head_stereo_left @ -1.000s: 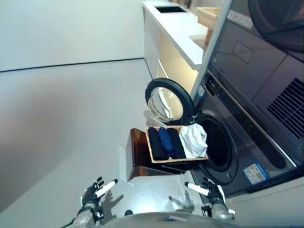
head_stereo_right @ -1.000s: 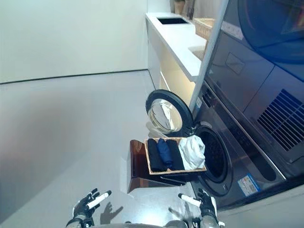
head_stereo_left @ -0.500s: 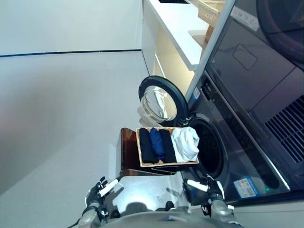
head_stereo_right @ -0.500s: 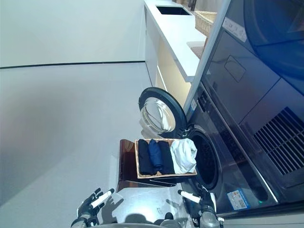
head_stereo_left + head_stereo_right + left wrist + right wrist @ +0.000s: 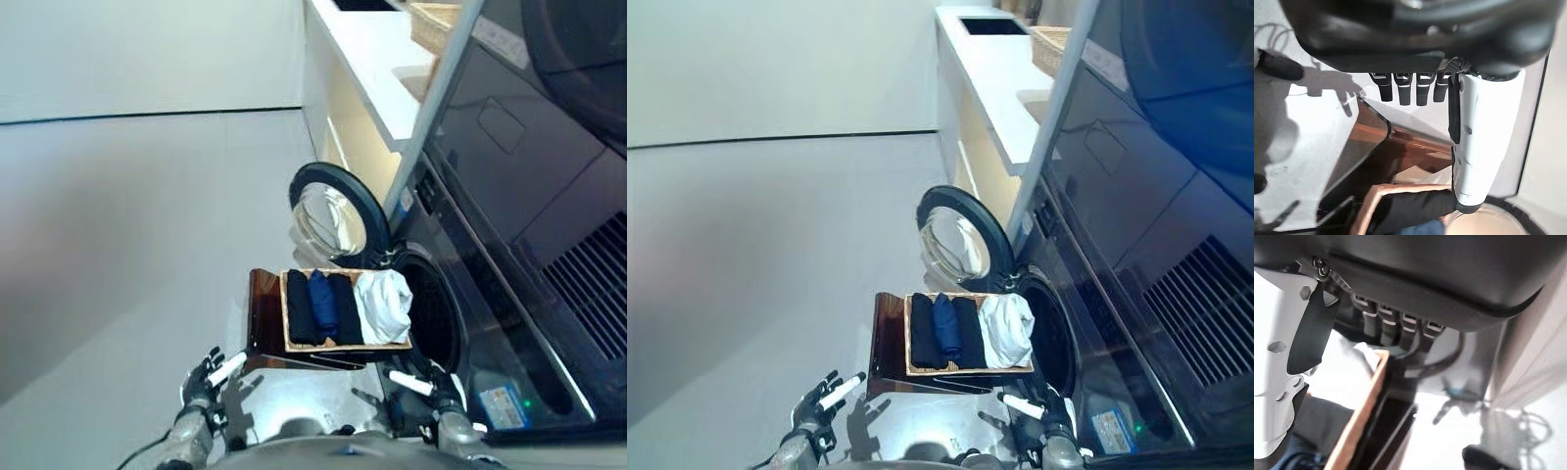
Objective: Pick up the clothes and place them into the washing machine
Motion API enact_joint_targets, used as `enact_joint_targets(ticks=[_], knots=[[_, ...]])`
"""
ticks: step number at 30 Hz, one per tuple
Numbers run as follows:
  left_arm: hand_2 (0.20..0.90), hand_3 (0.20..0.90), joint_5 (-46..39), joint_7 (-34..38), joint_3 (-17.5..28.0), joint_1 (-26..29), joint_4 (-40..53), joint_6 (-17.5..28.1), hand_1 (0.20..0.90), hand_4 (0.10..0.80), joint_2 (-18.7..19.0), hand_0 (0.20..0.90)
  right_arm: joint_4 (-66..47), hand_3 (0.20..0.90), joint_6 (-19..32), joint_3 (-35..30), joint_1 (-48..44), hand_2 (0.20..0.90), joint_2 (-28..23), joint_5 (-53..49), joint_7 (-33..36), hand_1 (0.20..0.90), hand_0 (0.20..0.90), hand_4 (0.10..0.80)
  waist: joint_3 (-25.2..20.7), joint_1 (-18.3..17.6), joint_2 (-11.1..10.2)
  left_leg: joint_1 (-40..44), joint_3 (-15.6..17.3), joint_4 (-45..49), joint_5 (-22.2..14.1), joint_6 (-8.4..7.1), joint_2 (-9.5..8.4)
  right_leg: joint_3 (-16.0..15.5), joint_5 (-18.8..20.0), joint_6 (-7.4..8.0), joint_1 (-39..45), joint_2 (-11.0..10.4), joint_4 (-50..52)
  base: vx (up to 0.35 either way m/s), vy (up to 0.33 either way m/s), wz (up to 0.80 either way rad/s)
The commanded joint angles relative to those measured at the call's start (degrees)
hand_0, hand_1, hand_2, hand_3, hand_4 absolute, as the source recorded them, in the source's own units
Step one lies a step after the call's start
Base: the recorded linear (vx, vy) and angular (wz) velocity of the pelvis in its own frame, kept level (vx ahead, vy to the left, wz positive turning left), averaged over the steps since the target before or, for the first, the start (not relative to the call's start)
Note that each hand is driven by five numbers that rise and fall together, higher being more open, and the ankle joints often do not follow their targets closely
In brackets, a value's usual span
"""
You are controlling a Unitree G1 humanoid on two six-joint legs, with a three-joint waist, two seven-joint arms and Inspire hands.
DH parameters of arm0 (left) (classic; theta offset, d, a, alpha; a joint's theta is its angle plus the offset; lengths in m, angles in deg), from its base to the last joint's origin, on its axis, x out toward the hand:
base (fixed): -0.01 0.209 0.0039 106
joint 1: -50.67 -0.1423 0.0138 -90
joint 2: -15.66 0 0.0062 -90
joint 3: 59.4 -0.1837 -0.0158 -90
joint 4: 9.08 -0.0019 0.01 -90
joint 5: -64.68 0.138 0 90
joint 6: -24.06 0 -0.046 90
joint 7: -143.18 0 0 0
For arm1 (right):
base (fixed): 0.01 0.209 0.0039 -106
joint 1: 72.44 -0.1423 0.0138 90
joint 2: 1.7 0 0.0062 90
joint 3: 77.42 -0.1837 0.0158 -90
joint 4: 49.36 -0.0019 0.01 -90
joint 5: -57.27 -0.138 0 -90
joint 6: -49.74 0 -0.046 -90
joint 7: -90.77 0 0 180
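The head camera shifts between the earlier pictures and now, so the whole scene slides in the frame; the tray of clothes (image 5: 345, 308) and the washing machine door (image 5: 337, 216) keep their places relative to each other. Against that, the left hand (image 5: 205, 380) now sits higher in the lower left of the frame and closer to the brown stand (image 5: 263, 320) under the tray, its white-covered thumb pointing up toward it. The right hand (image 5: 428, 390) stands nearer the lower right corner of the tray, by the drum opening (image 5: 434, 313).
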Motion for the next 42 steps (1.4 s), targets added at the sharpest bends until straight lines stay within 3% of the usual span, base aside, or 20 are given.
enact_joint_targets(ticks=[1, 3, 5, 7, 10, 13, 15, 22, 27, 29, 32, 37, 39, 40, 41, 42], knots=[[0.900, 0.900, 0.02, 0.73, -0.88, 2.90, 3.07, 2.74, 0.900, 0.800, 2.21, 0.900, -1.36, 0.900, 4.43, -1.46, -6.32, 0.900, -3.34, -2.03, 3.62, 0.900, 0.900, 0.800, 3.15, 3.22, -3.51, -3.61, 1.30, 10.40, -3.99, 4.00, -0.86, 4.67, 5.41, 2.65, -2.52, -3.55, -0.48, 0.182, 0.001, 0.26], [0.900, 0.900, -0.41, 0.88, -0.38, 2.87, 2.04, 2.70, 0.900, 0.800, 2.39, 0.900, -1.26, 0.900, 4.42, -0.97, -7.19, 0.900, -3.49, -1.67, 3.84, 0.900, 0.900, 0.800, 3.42, 4.76, -3.28, -6.77, -0.13, 6.12, -3.55, 3.45, -1.00, 6.82, 4.27, 3.12, -1.47, -3.05, -0.52, 0.276, 0.097, 0.14], [0.900, 0.900, -0.83, 0.95, -0.01, 2.64, 1.34, 2.92, 0.900, 0.800, 2.41, 0.900, -0.95, 0.900, 4.53, -0.69, -7.74, 0.900, -3.62, -1.34, 4.05, 0.900, 0.900, 0.800, 3.55, 6.70, -1.99, -8.54, -4.08, -0.34, 0.26, 2.36, -0.93, 9.58, 2.91, 3.89, 0.19, -1.98, -0.53, 0.347, 0.187, -0.18], [0.900, 0.900, -1.52, 0.64, 0.25, 2.19, 0.67, 3.03, 0.900, 0.800, 2.08, 0.900, -0.96, 0.900, 4.73, -0.91, -7.87, 0.900, -3.83, -1.02, 4.15, 0.900, 0.900, 0.800, 3.65, 7.66, -0.73, -8.92, -5.77, -4.36, 2.88, 1.39, 0.07, 11.74, 1.16, 4.42, 2.36, -1.88, -0.26, 0.320, 0.209, -0.69], [0.900, 0.900, -1.37, 0.92, -0.07, 2.63, 1.13, 3.45, 0.900, 0.800, 2.19, 0.900, -0.73, 0.900, 4.51, -1.45, -8.15, 0.900, -3.60, -1.31, 4.08, 0.900, 0.900, 0.800, 3.64, 7.85, 0.27, -9.38, -0.43, -5.18, 3.97, 1.36, 1.93, 12.67, -0.43, 5.70, 5.51, -4.26, -0.42, 0.270, 0.235, -0.61], [0.900, 0.900, -1.72, 1.40, -0.19, 3.58, 1.59, 4.27, 0.900, 0.800, 3.22, 0.900, 1.02, 0.900, 3.53, -1.50, -8.94, 0.900, -2.10, -1.61, 3.59, 0.900, 0.900, 0.800, 2.79, 8.01, -0.03, -9.21, 3.61, -4.11, 2.26, 2.68, -0.18, 12.67, 2.91, 7.99, 5.60, -8.84, -0.92, 0.249, 0.242, -0.74], [0.900, 0.900, -1.99, 2.11, 0.01, 4.36, 2.58, 4.66, 0.900, 0.800, 4.32, 0.900, 0.22, 0.900, 3.39, -0.82, -10.17, 0.900, -1.91, -1.16, 3.91, 0.900, 0.900, 0.800, 2.36, 8.15, -0.50, -9.89, 4.84, -4.59, 1.72, 3.60, -0.82, 13.00, 4.90, 9.01, 3.93, -10.44, -0.95, 0.127, 0.160, -0.54], [0.900, 0.900, -1.72, 3.15, -0.10, 6.14, 1.77, 4.79, 0.900, 0.800, 4.95, 0.900, 0.09, 0.900, 3.29, -0.26, -12.01, 0.900, -0.84, -1.40, 4.76, 0.900, 0.900, 0.800, 2.28, 7.80, -1.46, -9.93, 6.55, -3.35, -0.67, 5.33, -2.94, 12.77, 11.62, 10.19, 2.68, -13.02, -0.19, 0.083, 0.069, -0.09], [0.900, 0.900, -2.15, 3.18, 0.56, 5.51, 0.96, 4.51, 0.900, 0.800, 4.55, 0.900, -1.52, 0.900, 3.21, -0.21, -11.82, 0.900, -0.28, -1.24, 4.75, 0.900, 0.900, 0.800, 1.40, 7.47, -2.20, -8.37, 8.17, -2.80, -2.57, 6.09, -3.97, 11.26, 17.55, 11.24, 3.14, -14.52, 0.41, 0.070, 0.028, -0.07], [0.900, 0.900, -2.11, 3.14, 0.40, 5.83, 0.48, 4.50, 0.900, 0.800, 4.35, 0.900, -2.66, 0.900, 3.34, -0.72, -11.54, 0.900, -0.72, -1.51, 4.85, 0.900, 0.900, 0.800, 1.09, 6.69, -2.18, -9.05, 10.89, -2.41, -1.87, 6.01, -4.51, 10.48, 21.19, 11.54, 3.81, -14.85, 0.10, 0.031, 0.023, -0.03], [0.900, 0.900, -2.34, 2.79, 0.22, 5.53, 0.91, 4.47, 0.900, 0.800, 4.16, 0.900, -4.74, 0.900, 3.39, -0.99, -11.13, 0.900, -1.35, -1.54, 5.30, 0.900, 0.900, 0.800, 0.45, 6.20, -1.84, -8.64, 11.90, -2.13, -3.25, 6.65, -5.02, 9.40, 20.90, 11.70, 3.35, -15.81, 0.40, 0.021, 0.092, 0.25], [0.900, 0.900, -2.52, 2.39, -0.20, 5.00, 2.63, 4.13, 0.900, 0.800, 3.73, 0.900, -3.38, 0.900, 3.11, -1.46, -11.36, 0.900, -1.70, -1.81, 5.60, 0.900, 0.900, 0.800, 1.75, 5.49, -0.16, -5.74, 12.67, -1.21, -6.65, 9.89, -7.43, 8.82, 24.03, 9.62, -1.27, -17.79, 10.72, 0.031, 0.197, -0.04], [0.900, 0.900, -1.94, 2.20, -0.04, 5.05, 2.56, 3.80, 0.900, 0.800, 4.13, 0.900, -3.89, 0.900, 3.26, -1.67, -11.31, 0.900, -1.51, -2.12, 5.70, 0.900, 0.900, 0.800, 3.37, 5.18, 1.00, -3.82, 13.59, -1.54, -7.26, 10.92, -7.90, 5.80, 23.94, 9.06, -3.46, -18.70, 15.67, 0.034, 0.258, -0.01], [0.900, 0.900, -1.81, 2.28, 0.11, 4.95, 2.87, 3.88, 0.900, 0.800, 4.20, 0.900, -3.85, 0.900, 3.29, -1.79, -11.23, 0.900, -1.32, -2.17, 5.85, 0.900, 0.900, 0.800, 3.80, 5.44, 1.21, -2.70, 14.67, -1.74, -7.92, 11.30, -8.05, 2.23, 23.61, 9.06, -3.64, -20.36, 16.51, 0.039, 0.165, 0.09], [0.900, 0.900, -1.80, 2.30, 0.10, 4.94, 2.89, 3.88, 0.900, 0.800, 4.20, 0.900, -3.86, 0.900, 3.28, -1.80, -11.22, 0.900, -1.31, -2.16, 5.85, 0.900, 0.900, 0.800, 3.93, 5.34, 1.18, -2.53, 14.59, -1.80, -7.92, 11.32, -8.13, 2.09, 23.55, 9.08, -3.40, -20.43, 16.49, 0.096, 0.138, 0.03], [0.900, 0.900, -2.25, 2.06, 0.40, 4.96, 2.80, 3.68, 0.900, 0.800, 4.35, 0.900, -3.81, 0.900, 3.06, -1.63, -11.59, 0.900, -1.10, -1.98, 5.86, 0.900, 0.900, 0.800, 4.21, 5.15, 1.23, -0.69, 15.65, -2.65, -8.41, 10.99, -8.06, -1.41, 22.40, 9.32, -3.91, -21.73, 15.23, 0.094, 0.048, -0.16]])
